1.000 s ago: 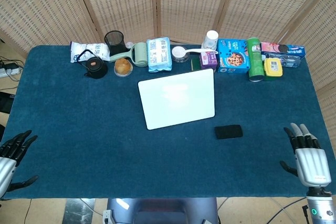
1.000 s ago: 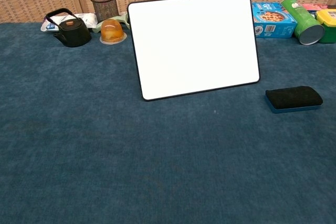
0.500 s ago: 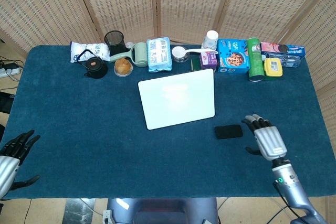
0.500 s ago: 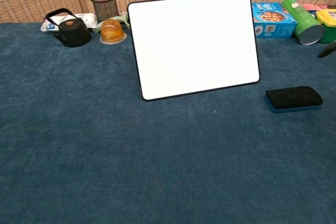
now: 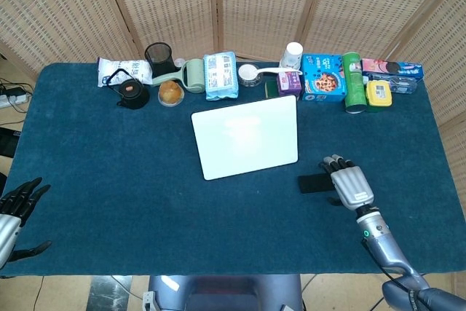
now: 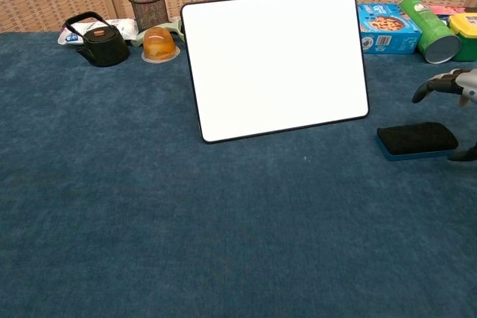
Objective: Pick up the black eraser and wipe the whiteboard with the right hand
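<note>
The black eraser lies flat on the blue cloth, to the right of the whiteboard's lower corner. The whiteboard stands propped at mid-table, its face blank. My right hand hovers over the eraser's right end, fingers spread, holding nothing; the chest view shows a gap between fingers and eraser. My left hand rests open at the table's near left edge, away from everything.
Along the back edge stand a black kettle, mesh cup, jelly cup, wipes pack, blue cookie box, green can and yellow box.
My right hand has travelled left from the table's right edge and now hangs over the eraser. The left hand has barely shifted.
</note>
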You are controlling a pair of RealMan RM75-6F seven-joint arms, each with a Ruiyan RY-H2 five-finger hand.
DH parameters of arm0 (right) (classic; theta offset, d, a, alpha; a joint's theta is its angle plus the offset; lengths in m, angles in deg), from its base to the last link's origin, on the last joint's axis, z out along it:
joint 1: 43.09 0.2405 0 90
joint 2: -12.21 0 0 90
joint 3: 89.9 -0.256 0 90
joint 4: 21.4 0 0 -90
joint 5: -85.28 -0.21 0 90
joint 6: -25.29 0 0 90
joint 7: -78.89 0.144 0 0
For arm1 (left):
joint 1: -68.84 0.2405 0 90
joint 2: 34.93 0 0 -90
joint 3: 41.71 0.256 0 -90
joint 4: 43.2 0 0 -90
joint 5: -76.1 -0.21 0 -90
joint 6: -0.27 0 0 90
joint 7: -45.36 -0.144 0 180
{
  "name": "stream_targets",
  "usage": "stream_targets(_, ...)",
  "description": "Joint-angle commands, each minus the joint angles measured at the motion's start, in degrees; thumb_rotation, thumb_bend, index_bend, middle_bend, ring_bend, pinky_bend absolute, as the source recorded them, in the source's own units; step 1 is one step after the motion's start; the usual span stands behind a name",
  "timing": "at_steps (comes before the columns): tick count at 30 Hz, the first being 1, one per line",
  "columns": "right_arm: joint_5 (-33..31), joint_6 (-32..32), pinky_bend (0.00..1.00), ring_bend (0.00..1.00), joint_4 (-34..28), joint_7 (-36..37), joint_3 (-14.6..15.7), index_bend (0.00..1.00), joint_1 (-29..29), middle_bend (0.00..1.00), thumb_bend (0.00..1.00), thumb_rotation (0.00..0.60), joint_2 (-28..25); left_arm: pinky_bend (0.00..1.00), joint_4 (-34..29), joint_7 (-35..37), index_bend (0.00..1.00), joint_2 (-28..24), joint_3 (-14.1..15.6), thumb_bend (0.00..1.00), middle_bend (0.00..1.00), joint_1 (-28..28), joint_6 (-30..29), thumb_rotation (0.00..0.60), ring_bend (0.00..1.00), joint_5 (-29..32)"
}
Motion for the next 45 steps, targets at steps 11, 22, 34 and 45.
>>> stream_targets(11,-0.08,0.00,0.39,0.31,7.36,-0.32,-0.16,0.33,1.67,0.34,0.00,0.600,5.09,0.10,0.05,0.38,0.00,-0.12,0.03,0.07,0.00,-0.13,0.27,0.600,0.00,0.05)
stream_targets(22,0.95,2.06,0.40,0.38,11.46,2.81,-0.19,0.46,2.17,0.47,0.01,0.600,8.26,0.10,-0.15,-0.07,0.00,-0.04,-0.04,0.07,0.00,-0.30,0.74,0.600,0.00,0.34)
stream_targets(34,1.00,2.78,0.44,0.48,12.35,5.62,-0.29,0.52,2.49,0.59,0.21,0.600,9.55,0.10,-0.18,0.04,0.00,-0.06,-0.02,0.07,0.00,-0.30,0.76,0.600,0.00,0.37)
stream_targets(45,2.47,8.62,0.47,0.50,8.76,8.90,-0.68,0.53,0.91,0.61,0.26,0.600,7.50,0.10,-0.16,-0.19,0.00,0.06,0.05,0.07,0.00,-0.22,0.67,0.600,0.00,0.22)
